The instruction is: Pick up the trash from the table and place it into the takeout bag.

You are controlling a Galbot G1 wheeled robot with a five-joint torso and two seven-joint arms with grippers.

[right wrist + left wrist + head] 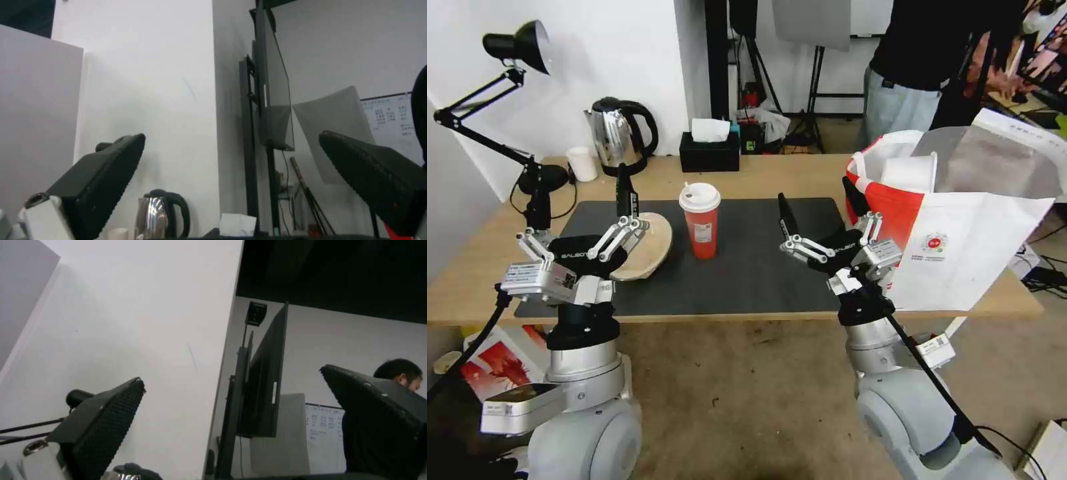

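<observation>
**Both grippers spread wide above the near edge of the table, holding nothing**

We see the left gripper (580,220) with its jaws spread wide and nothing between them, raised over the left end of the dark grey mat (747,267); one of its linkages overlaps the beige lid (650,250) from the head camera, though we cannot tell whether it touches; the right gripper (820,210) is likewise released and wide, empty, near the right end of the mat, just left of the takeout bag (960,247); in both wrist views the two black pads stand far apart with nothing gripped between them.

The table (487,260) carries one red cup with white lid (700,223), upright near the middle of the mat, between the two grippers and apart from each; one beige lid lies tilted at the left of the mat; one takeout bag stands open at the right end, its side overhanging the near edge; a white bowl (910,172) sits inside its mouth.

Along the far edge stand one kettle (620,137), one small white cup (582,164), one black tissue box (710,150) and one desk lamp (520,47); the mat between cup and bag is open.
</observation>
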